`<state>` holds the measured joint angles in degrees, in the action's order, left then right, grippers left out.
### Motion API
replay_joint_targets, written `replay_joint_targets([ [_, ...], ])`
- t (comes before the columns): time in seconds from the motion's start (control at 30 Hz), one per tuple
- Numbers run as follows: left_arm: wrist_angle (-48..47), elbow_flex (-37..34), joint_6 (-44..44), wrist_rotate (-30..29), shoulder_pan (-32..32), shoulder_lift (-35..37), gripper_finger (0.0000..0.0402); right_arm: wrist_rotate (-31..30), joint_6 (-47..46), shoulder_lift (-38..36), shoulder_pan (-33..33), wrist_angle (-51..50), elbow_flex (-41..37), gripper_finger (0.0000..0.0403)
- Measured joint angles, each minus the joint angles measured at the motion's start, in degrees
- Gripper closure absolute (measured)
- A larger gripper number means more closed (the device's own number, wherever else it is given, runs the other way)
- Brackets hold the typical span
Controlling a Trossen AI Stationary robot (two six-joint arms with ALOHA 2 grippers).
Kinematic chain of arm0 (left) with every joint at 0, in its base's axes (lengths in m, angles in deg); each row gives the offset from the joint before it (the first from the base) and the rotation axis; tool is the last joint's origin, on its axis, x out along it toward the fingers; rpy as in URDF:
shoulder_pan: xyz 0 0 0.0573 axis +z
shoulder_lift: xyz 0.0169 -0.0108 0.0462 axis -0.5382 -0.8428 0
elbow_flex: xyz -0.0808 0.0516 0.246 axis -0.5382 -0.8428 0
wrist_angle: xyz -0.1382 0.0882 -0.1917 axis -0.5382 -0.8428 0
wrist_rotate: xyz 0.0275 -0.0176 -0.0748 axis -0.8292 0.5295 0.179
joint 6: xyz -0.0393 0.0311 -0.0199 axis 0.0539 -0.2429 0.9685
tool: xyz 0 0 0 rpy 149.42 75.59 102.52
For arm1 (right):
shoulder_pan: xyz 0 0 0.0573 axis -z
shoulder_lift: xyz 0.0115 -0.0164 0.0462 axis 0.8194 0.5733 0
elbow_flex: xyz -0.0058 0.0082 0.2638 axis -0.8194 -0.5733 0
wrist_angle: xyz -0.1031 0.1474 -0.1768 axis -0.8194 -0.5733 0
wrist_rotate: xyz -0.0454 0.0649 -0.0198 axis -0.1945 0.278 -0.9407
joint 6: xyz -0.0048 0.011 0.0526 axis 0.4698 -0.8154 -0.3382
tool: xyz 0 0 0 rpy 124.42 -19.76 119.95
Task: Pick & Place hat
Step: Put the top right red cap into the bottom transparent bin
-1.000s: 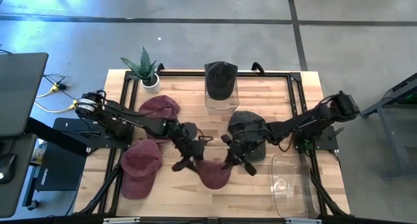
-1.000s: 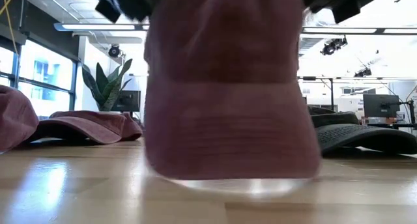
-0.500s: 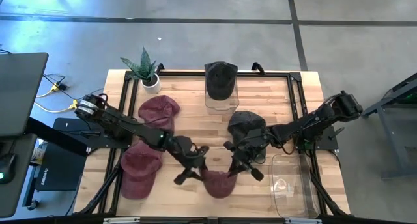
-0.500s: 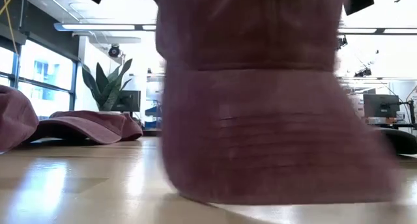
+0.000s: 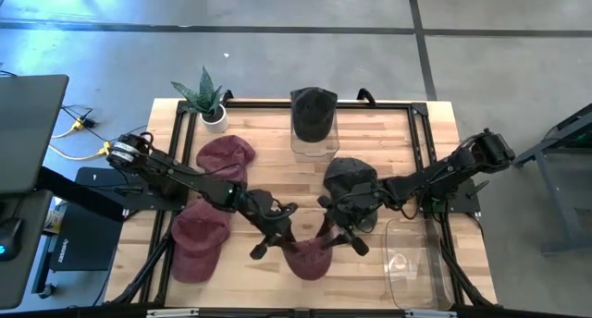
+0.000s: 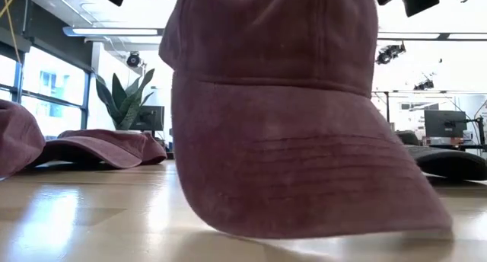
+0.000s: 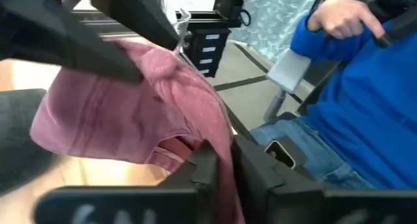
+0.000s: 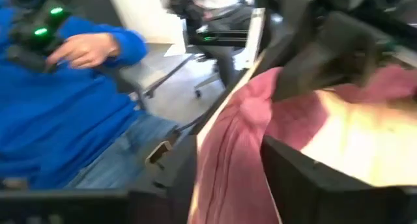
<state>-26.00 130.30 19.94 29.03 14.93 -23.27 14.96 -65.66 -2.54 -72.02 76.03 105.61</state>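
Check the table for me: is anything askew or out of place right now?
Only the maroon cotton cap near the table's front edge: it hangs bunched between both end effectors, left and right, fabric pinched in the left one. The other caps lie flat.

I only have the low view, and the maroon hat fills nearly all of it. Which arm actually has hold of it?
Observer: The left pincer is shut on the fabric of the maroon hat, as the left wrist view shows.
Operator: And the right arm?
Observer: The right pincer is at the hat's opposite side. I cannot tell whether it grips.
Operator: Is anyone near the table?
Observer: Yes, a person in a blue top sits close by, showing in both wrist views.
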Motion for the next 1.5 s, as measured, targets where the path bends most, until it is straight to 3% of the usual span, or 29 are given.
replay_joint_targets([
  [0.1, 0.4, 0.0, 0.0, -0.4, 0.0, 0.0, 0.0396, -2.9, -0.6, 0.0, 0.1, 0.0, 0.0, 0.0184],
  [0.27, 1.8, 0.0, 0.0, -2.9, 0.0, 0.0, 0.0382, -3.8, -2.0, 0.0, 0.1, 0.5, 0.0, 0.0117],
  [0.53, 1.6, 0.0, -0.7, -6.4, 0.1, 0.0, 0.0381, -6.2, -2.2, 0.0, 0.1, 0.8, 0.0, 0.0111],
  [0.93, 1.5, 0.0, -1.7, -7.1, 0.9, 0.0, 0.0381, -7.0, -2.3, 0.2, 0.2, -1.2, 0.0, 0.0176],
  [1.13, 1.4, 0.0, -1.5, -6.3, 3.0, 0.0, 0.0381, -7.6, -1.8, 0.2, 0.2, -1.2, 0.0, 0.0249],
  [1.37, 1.2, 0.0, -0.9, -4.7, 3.8, 0.0, 0.0378, -9.2, -0.2, 0.2, 0.2, -2.5, 0.0, 0.037],
  [1.5, 0.7, 0.0, -0.6, -0.6, 3.8, 0.0, 0.0348, -9.5, 1.1, 0.0, 0.0, -3.7, 0.0, 0.038],
])
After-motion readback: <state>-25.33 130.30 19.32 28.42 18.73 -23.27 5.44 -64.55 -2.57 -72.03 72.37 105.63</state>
